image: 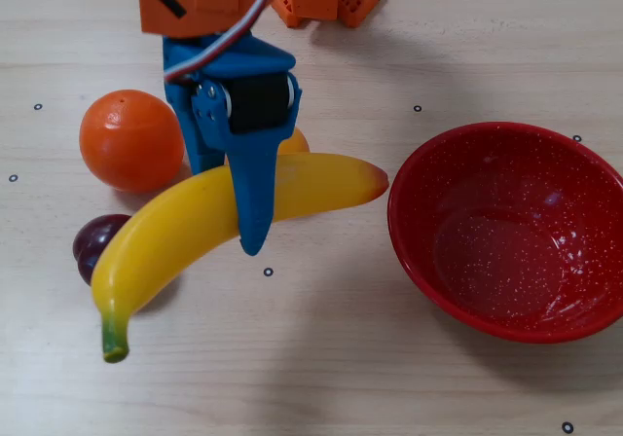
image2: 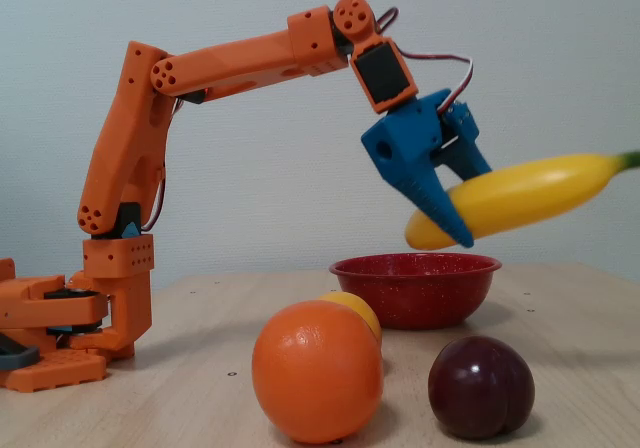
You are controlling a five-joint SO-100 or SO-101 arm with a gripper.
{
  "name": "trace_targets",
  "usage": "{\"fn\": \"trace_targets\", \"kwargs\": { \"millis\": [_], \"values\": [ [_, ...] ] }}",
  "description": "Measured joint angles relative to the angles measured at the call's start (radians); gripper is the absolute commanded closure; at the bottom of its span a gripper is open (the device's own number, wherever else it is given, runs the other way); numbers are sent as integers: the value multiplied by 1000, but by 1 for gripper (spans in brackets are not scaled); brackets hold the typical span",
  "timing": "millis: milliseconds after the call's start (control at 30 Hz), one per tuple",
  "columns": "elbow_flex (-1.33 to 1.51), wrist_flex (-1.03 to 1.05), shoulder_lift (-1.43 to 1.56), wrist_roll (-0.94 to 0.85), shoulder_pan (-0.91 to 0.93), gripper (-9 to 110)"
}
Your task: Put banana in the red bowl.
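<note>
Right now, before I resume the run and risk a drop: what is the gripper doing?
Gripper: closed on the banana, holding it in the air above the table, not yet over the red bowl.

Overhead view straight down, close — fixed view low, table-level side-on — shared arm (image2: 130, 188).

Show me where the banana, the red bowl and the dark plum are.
banana (image: 185, 224): overhead view, yellow middle left of the end effector.
red bowl (image: 414, 251): overhead view, left rim.
dark plum (image2: 481, 386): fixed view, front surface.
</note>
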Motion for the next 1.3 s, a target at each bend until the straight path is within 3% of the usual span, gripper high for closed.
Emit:
{"fn": "trace_targets", "kwargs": {
  "millis": [767,1300],
  "values": [
    [440,6,557,83,-2,102],
    [517,265,787,307,-2,102]
  ]
}}
